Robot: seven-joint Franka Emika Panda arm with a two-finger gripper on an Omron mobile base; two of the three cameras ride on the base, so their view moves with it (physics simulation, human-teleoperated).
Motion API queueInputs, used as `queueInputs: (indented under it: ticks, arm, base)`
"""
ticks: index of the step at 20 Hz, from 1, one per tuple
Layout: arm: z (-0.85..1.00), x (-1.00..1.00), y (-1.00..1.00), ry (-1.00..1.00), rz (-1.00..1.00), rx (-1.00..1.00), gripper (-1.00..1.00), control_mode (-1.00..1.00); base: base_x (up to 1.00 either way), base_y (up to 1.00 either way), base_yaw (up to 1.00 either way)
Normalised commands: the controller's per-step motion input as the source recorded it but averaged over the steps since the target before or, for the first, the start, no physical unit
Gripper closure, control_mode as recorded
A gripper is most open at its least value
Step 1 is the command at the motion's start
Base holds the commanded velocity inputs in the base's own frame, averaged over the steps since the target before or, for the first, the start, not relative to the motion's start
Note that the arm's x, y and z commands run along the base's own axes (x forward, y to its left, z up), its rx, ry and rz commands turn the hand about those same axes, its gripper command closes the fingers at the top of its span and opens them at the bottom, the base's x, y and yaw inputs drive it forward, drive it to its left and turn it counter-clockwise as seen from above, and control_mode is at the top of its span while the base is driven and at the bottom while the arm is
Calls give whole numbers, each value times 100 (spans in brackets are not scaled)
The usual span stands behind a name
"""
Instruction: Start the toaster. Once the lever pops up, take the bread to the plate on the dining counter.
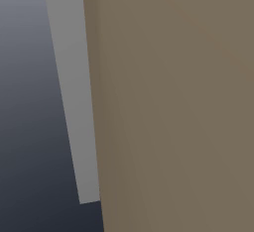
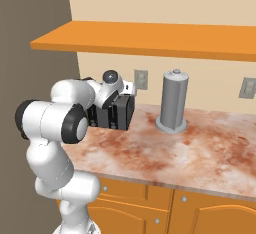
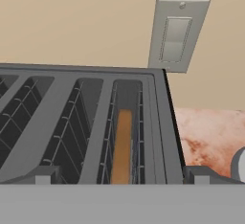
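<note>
Grey canister (image 2: 173, 103) upright on counter (image 2: 210, 153) (beneath orange shelf (image 2: 150, 38)).

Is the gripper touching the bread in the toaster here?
No. In the hand view the bread stands on edge in a slot of the toaster, but the fingertips are wide apart, with a clear gap to the bread on both sides.

Matt dark grey metal toaster (image 3: 86, 122) with thin wire racks; tan, dry-looking bread (image 3: 122, 146) inside. Mottled pinkish stone bench (image 2: 190, 153), smooth. Orange wooden cabinets (image 2: 145, 210). Dull grey canister (image 2: 173, 103).
</note>
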Motion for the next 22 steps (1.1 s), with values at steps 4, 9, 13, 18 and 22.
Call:
queueInputs:
  ticks: [4,9,13,18,22]
  arm:
    - [0,0,0,0,0,0,-100,-100]
    - [0,0,0,0,0,0,-100,-100]
    - [0,0,0,0,0,0,-100,-100]
    - [0,0,0,0,0,0,-100,-100]
    - [0,0,0,0,0,0,-100,-100]
  base:
    - [0,0,0]
    - [0,0,0]
    - [0,0,0]
    - [0,0,0]
    - [0,0,0]
